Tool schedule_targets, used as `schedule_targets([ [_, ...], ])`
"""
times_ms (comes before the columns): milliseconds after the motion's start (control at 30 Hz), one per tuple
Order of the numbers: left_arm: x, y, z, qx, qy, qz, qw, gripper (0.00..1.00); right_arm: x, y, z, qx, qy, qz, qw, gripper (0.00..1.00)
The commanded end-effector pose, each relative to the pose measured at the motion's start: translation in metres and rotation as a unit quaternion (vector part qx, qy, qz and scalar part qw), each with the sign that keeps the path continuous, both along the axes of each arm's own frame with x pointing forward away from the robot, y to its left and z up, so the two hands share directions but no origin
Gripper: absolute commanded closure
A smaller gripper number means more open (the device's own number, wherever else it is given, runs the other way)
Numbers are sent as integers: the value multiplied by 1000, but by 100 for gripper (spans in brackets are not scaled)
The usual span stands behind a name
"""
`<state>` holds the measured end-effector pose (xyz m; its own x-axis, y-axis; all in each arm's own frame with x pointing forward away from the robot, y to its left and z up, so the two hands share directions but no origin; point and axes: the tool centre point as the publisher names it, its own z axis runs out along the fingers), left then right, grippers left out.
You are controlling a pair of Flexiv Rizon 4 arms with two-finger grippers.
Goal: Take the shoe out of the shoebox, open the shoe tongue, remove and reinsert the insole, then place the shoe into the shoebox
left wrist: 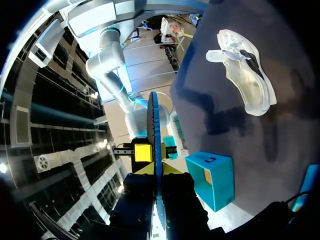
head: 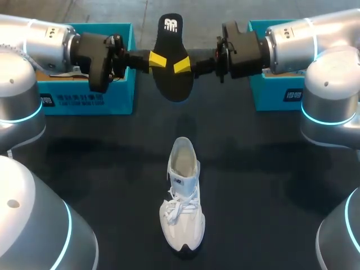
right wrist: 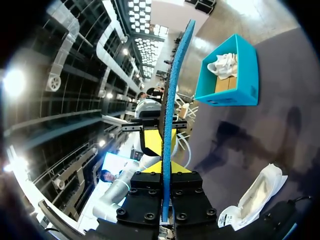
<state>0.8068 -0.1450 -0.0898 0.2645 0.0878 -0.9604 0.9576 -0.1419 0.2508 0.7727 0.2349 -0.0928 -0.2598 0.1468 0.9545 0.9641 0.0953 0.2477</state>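
The left shoebox (head: pixel 90 101), an open teal cardboard carton, stands at the table's far left, behind the left gripper (head: pixel 158 59). That gripper's yellow-tipped fingers are pinched on one long edge of the insole (head: pixel 171 34), a flat black foam liner with a blue underside, which is held in the air over the table's far middle. Nearer the robot, the shoe (head: pixel 183 197), a white lace-up sports shoe, stands on its sole on the dark table, toe towards the robot and mouth gaping. The right gripper (head: pixel 181 66) nips the insole's opposite edge, and the right shoebox (head: pixel 275 98), a second teal carton, sits behind it. The insole looks light, thin and floppy. Held at mid-length from both sides it keeps flat, but I judge it would droop from one end, so a grip near the heel, feeding the toe in first, should serve. The shoe seems light, with a soft upper, so its heel collar or its sides just above the sole are the likely holds. Only the head view shows the insole's broad face. Both wrist views show it edge-on as a thin blue line with a finger on either side. The right wrist view alone looks into the left shoebox (right wrist: pixel 235 95), where something crumpled and white lies, shoe or paper I cannot tell. The left wrist view shows only brown card inside the right shoebox (left wrist: pixel 215 182).
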Motion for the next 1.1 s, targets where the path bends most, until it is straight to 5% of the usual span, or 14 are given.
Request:
schedule_targets([
  [33,1,-2,-1,1,1,-1,1000,100,0,3,-1,-1,-5,-3,1000,100],
  [67,1,-2,-1,1,2,-2,1000,90,0,3,-1,-2,-6,-3,1000,100],
  [167,0,-2,-1,2,5,-3,1000,37,-1,1,-3,0,-11,-6,1000,100],
  [200,-1,-2,-1,3,6,-3,1000,11,0,1,-3,0,-12,-7,1000,100],
  [233,-1,-1,-1,3,6,-4,1000,1,0,0,-4,1,-13,-8,1000,100],
  [567,-8,10,1,11,13,-6,1000,0,0,-8,-9,-3,-41,-26,999,100],
  [800,-19,25,-2,36,48,-16,998,0,-4,-14,-7,-18,-115,-29,993,100],
  [1100,-26,48,-22,93,117,0,989,0,-3,-18,-17,-14,-159,-9,987,100],
])
